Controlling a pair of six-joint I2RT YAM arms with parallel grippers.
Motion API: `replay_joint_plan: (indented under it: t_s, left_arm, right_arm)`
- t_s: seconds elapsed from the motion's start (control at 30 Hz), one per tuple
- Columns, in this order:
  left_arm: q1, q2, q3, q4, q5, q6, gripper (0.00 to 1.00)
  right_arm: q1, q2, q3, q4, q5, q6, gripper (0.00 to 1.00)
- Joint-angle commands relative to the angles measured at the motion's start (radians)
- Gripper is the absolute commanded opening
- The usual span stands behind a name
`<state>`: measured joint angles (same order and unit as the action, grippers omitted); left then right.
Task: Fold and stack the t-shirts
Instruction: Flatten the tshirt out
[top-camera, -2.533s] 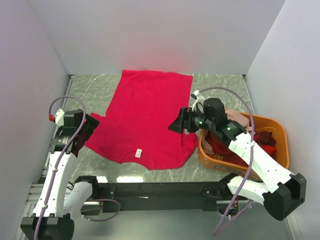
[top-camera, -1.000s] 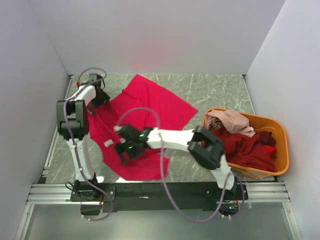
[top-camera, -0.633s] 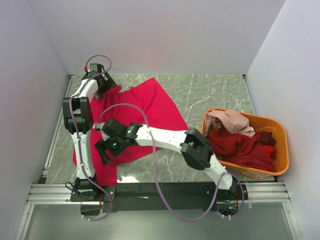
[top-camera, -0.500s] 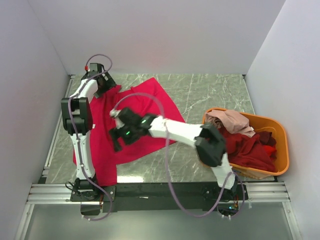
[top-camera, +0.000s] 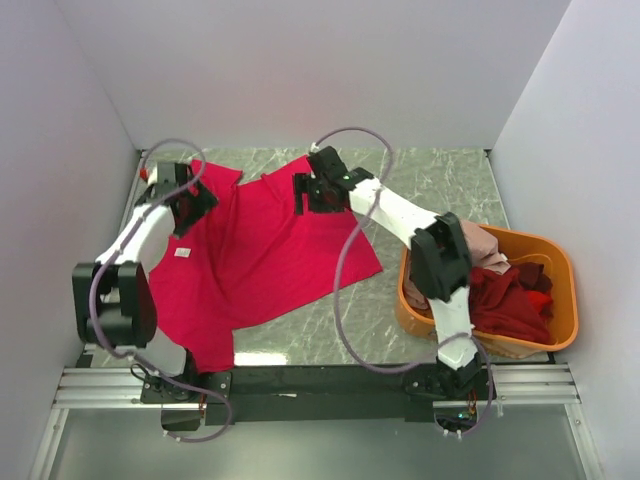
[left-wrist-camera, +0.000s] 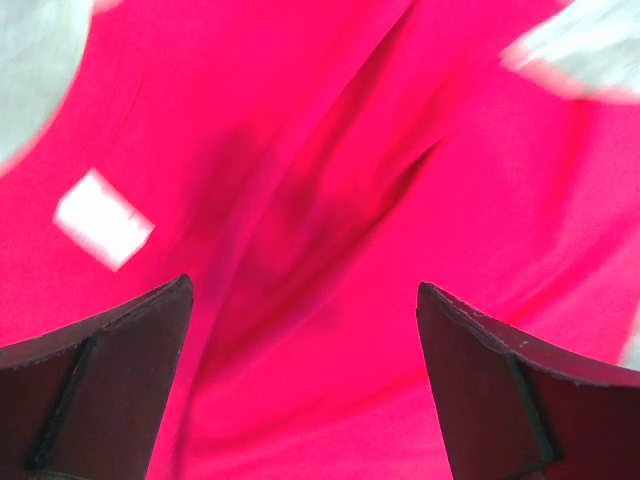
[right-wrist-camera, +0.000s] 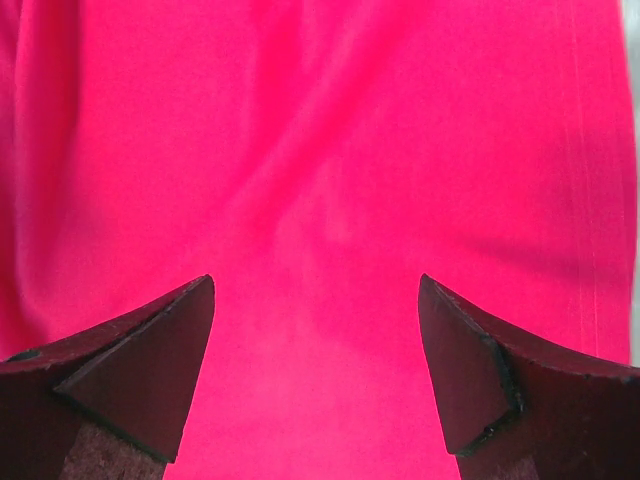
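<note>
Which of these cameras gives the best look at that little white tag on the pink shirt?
The left wrist view: the tag looks large there, lying on the shirt, though blurred. The top view shows the tag only as a tiny white speck. The right wrist view shows just pink cloth, no tag.

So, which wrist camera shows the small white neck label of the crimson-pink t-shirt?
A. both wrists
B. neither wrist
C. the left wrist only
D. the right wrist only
C: the white neck label lies on the crimson-pink t-shirt, to the upper left of the open left pincer. Around the open right pincer, the right wrist view shows only plain cloth.
</note>
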<state>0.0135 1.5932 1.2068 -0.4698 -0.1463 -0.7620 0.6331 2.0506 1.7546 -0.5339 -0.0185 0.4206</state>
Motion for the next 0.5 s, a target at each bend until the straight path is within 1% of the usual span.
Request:
replay_joint_plan:
  t_s: [0.0, 0.03, 0.07, 0.13, 0.17, 0.33, 0.4, 0.47]
  left_arm:
    - [-0.009, -0.053, -0.137, 0.039, -0.012, -0.062, 0.99]
    - [-0.009, -0.064, -0.182, 0.043, -0.019, -0.063, 0.99]
    - [-0.009, -0.064, -0.196, 0.043, -0.032, -0.065, 0.99]
    - [-0.007, -0.038, -0.205, 0.043, -0.053, -0.056, 0.99]
    - [-0.009, -0.027, -0.199, 0.042, -0.061, -0.059, 0.99]
    - [0.002, 0.065, -0.139, 0.065, -0.064, -0.048, 0.99]
    - [0.009, 0.1, -0.112, 0.066, -0.081, -0.045, 0.99]
    - [0.02, 0.169, -0.058, 0.05, -0.085, -0.043, 1.0]
  right_arm:
    - [-0.013, 0.143, 0.199, -0.018, 0.052, -0.054, 0.89]
    - [-0.016, 0.173, 0.238, -0.02, 0.055, -0.06, 0.89]
    - [-0.018, 0.234, 0.311, -0.021, 0.049, -0.071, 0.89]
    - [-0.021, 0.32, 0.383, -0.047, 0.051, -0.072, 0.89]
    - [-0.021, 0.345, 0.445, -0.057, 0.049, -0.068, 0.89]
    - [-0.027, 0.433, 0.508, -0.049, 0.035, -0.062, 0.89]
    - [-0.035, 0.444, 0.493, -0.046, 0.043, -0.054, 0.89]
    - [-0.05, 0.444, 0.464, -0.054, 0.049, -0.039, 0.89]
